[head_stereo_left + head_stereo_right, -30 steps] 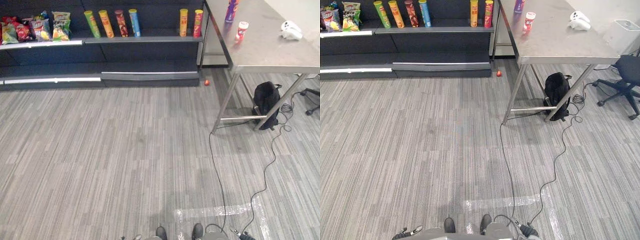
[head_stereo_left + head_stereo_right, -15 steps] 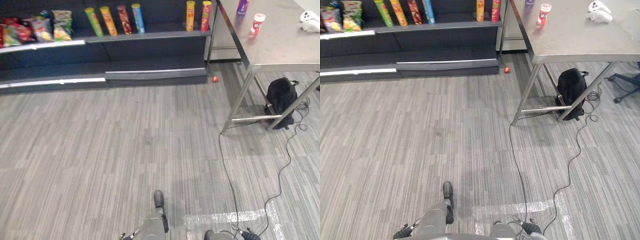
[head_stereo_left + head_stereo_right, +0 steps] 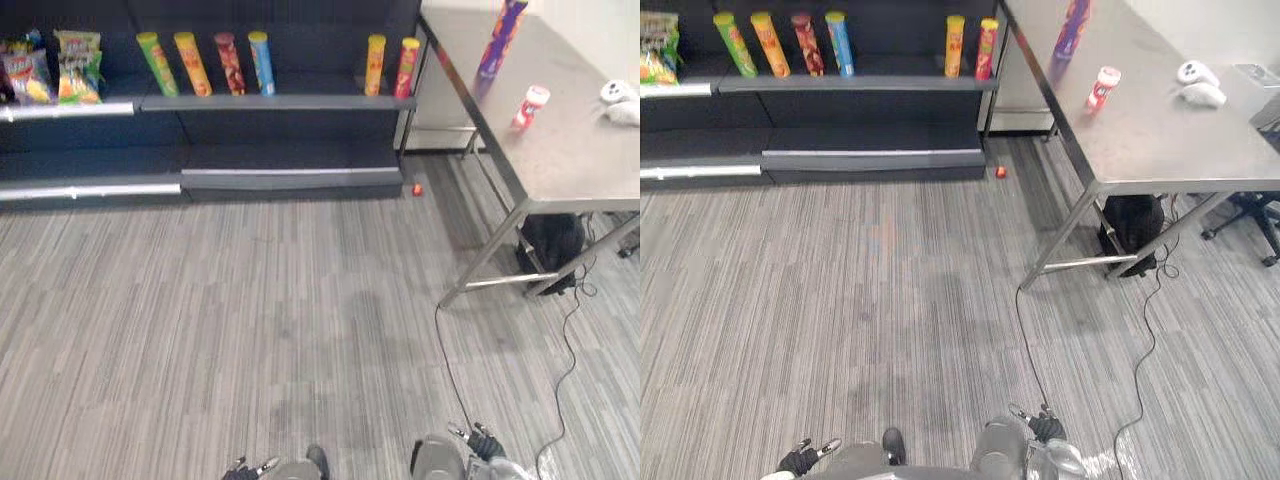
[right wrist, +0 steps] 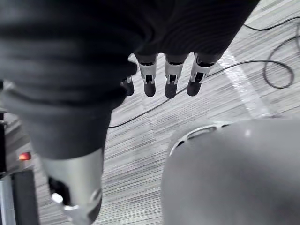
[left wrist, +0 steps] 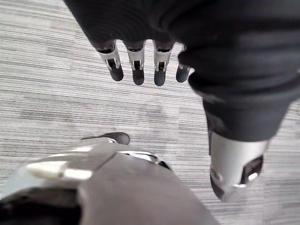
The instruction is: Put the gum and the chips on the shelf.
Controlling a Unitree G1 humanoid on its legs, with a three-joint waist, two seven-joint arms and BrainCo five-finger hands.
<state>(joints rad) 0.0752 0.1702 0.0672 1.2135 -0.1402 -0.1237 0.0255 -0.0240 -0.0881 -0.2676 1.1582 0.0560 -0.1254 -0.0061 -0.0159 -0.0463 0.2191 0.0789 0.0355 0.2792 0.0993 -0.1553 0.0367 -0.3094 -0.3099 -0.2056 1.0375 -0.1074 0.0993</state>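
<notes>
We're basically at square one here: the gum (image 3: 1102, 89) and the purple can of chips (image 3: 1071, 28) both stand on the steel table (image 3: 1170, 150), well ahead of our right hand (image 4: 171, 79) and off to its outer side, with the gum nearer to it than the chips. Nothing's picked up yet and nothing's been moved over, so both items are left to do. The shelf (image 3: 860, 85) is far in front of our left hand (image 5: 137, 65), with a row of other cans (image 3: 770, 44) on it and a free stretch between them, which looks like room enough to us. As for the hands: the left one hangs low at our side, fingers straight and relaxed, holding nothing and touching nothing, just carpet (image 5: 56, 93) past it. The right one's the same story, loose and empty. Our guess is we need to get over to the table before either hand is any use
</notes>
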